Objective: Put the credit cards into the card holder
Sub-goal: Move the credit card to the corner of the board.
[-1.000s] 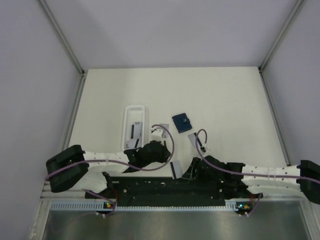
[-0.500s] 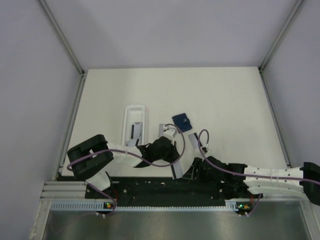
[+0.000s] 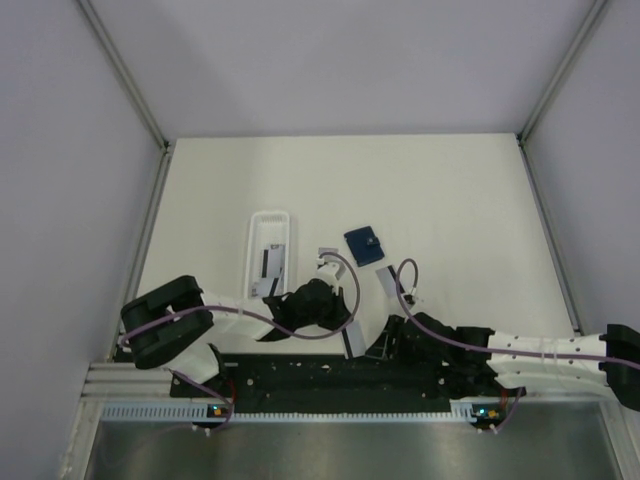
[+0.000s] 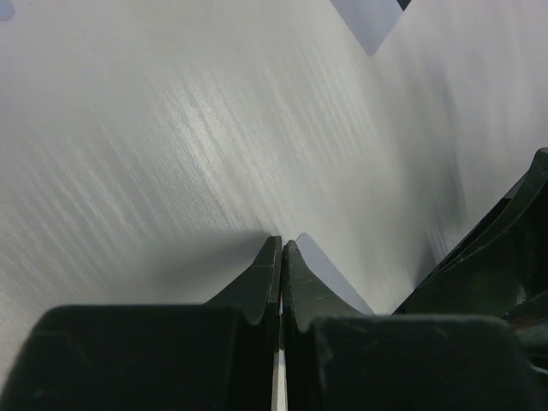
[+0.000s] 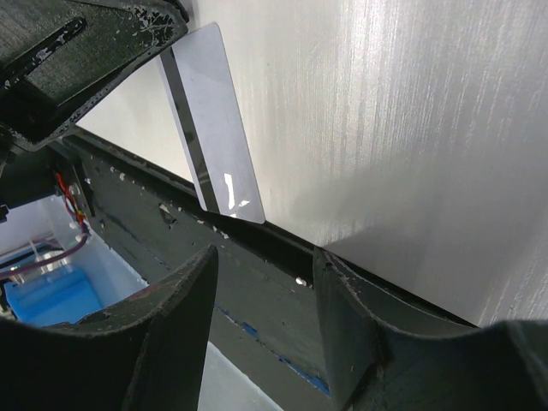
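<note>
The card holder [image 3: 364,244] lies shut on the table, dark navy with a pale stud. My left gripper [image 3: 326,259] is just left of and nearer than it, shut and empty; the corner of the striped card on the table pokes out past the fingertips [image 4: 282,248]. My right gripper [image 3: 383,345] is open and empty at the table's front edge. A grey card with a black stripe [image 3: 352,338] lies just left of it, overhanging the edge, and also shows in the right wrist view [image 5: 214,128]. Another card [image 3: 386,280] lies flat below the holder.
A long white translucent tray [image 3: 254,240] stands left of the left gripper with two cards [image 3: 270,262] inside. The black base rail [image 3: 330,375] runs along the front edge. A card's corner [image 4: 370,21] shows far ahead in the left wrist view.
My left arm swung right toward the card holder, then drew back a little to the left. The right arm has hardly moved.
</note>
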